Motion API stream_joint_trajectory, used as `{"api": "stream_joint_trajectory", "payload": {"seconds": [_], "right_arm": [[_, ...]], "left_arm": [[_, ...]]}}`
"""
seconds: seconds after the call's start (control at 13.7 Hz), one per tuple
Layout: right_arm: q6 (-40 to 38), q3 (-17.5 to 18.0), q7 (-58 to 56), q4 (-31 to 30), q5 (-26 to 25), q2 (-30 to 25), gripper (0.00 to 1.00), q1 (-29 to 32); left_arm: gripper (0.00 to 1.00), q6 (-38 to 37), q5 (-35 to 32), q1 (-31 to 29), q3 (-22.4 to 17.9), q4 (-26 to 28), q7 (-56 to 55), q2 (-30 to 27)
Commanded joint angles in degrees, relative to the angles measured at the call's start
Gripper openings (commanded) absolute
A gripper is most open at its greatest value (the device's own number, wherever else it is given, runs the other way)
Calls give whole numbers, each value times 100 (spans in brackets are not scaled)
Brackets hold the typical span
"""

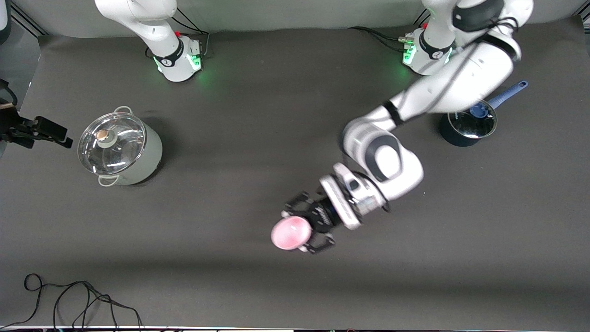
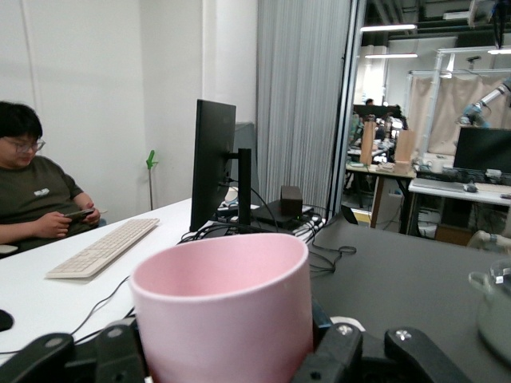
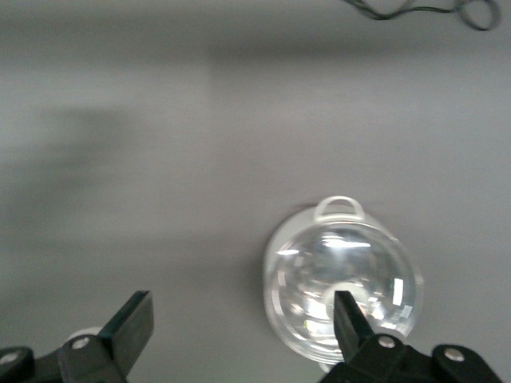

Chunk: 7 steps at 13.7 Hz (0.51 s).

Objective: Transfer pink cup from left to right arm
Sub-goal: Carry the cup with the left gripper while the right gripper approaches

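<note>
The pink cup (image 1: 289,233) is upright, mouth up, between the fingers of my left gripper (image 1: 296,232), which is shut on its sides and holds it over the middle of the table. In the left wrist view the pink cup (image 2: 223,311) fills the space between the black fingers (image 2: 337,353). My right gripper (image 3: 243,319) is open and empty, high over the table, with one fingertip over the grey pot (image 3: 343,287). The right gripper shows at the left edge of the front view.
A grey pot with a glass lid (image 1: 119,148) stands toward the right arm's end. A dark blue saucepan with a glass lid (image 1: 468,124) stands near the left arm's base. A black cable (image 1: 83,299) lies near the front edge.
</note>
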<state>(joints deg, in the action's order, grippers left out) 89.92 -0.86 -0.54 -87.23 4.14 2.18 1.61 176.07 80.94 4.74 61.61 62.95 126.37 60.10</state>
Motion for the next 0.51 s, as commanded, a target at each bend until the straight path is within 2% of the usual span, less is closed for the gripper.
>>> {"api": "stream_joint_trajectory", "payload": {"seconds": [0.0, 0.44], "right_arm": [[-62, 42, 167, 303, 385, 45, 100, -300], [-54, 42, 1135, 1050, 377, 475, 100, -1092]], "left_arm": [[0, 822, 80, 1289, -245, -1125, -831, 19], [0, 1588, 19, 2197, -237, -1224, -1290, -349]]}}
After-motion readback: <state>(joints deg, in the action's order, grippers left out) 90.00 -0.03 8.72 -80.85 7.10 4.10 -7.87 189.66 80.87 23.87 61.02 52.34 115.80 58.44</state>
